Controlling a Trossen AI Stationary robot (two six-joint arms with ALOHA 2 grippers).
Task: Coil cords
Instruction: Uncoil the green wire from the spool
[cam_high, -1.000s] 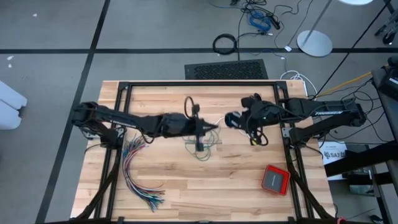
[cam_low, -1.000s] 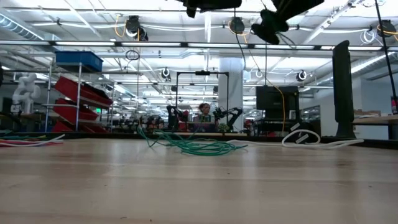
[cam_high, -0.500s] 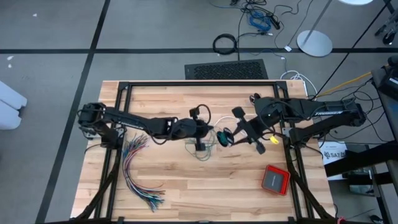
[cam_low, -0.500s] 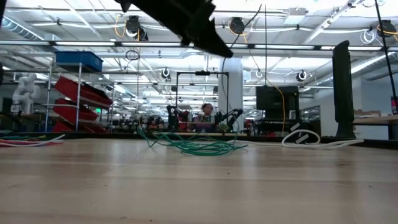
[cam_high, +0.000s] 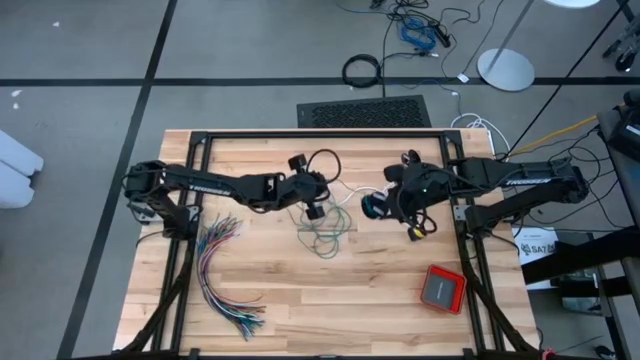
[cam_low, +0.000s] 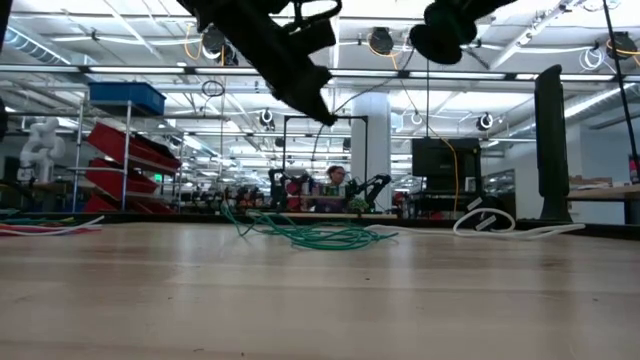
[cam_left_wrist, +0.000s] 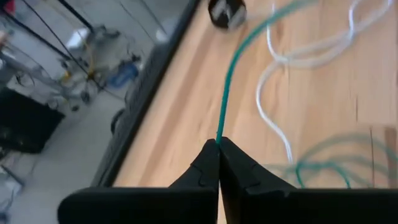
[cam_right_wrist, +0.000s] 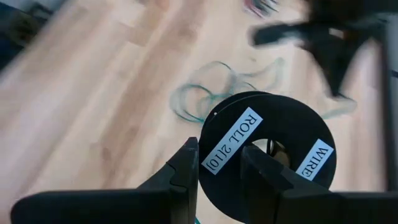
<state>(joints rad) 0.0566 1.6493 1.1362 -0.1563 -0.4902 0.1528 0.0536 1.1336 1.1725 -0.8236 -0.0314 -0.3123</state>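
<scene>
Left wrist view has the left gripper (cam_left_wrist: 218, 144) pinched on one teal cord (cam_left_wrist: 231, 81) running up from loose loops mid-table (cam_high: 325, 238), while the right gripper (cam_right_wrist: 219, 160) clamps one black spool (cam_right_wrist: 268, 163).

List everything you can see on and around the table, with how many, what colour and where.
Teal-green cord: one, loose loops mid-table, one strand pinched in the left tool.
White cord: one, mid-table, between the arms.
Wire spool: one, black with white labels, clamped in the right tool.
Many-coloured wires: one fanned bundle, table's left front.
Red box: one, table's right front.
Black cable ring: one, on the floor behind the table.
Left tool: shut on the teal-green cord, raised over mid-table.
Right tool: over mid-table, right of centre.
</scene>
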